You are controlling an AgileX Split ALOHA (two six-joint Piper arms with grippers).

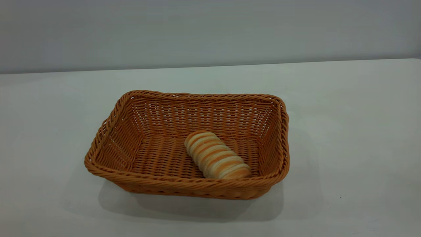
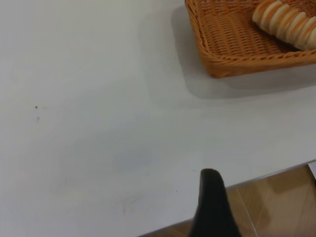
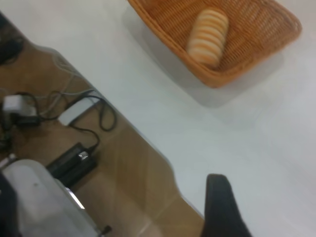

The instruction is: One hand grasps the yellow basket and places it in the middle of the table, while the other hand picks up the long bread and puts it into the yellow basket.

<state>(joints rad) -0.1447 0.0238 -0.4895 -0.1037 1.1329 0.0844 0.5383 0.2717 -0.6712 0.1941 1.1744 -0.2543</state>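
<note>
Only one dark finger of the left gripper and of the right gripper shows, so their spread cannot be told; both sit well away from the yellow basket. The long bread lies inside it, mid-table; the task looks done.

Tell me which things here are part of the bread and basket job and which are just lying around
Part of the job:
yellow basket on the table
long bread lying inside the basket

Just lying about:
white adapter, cables and black power brick on the floor beside the table
</note>
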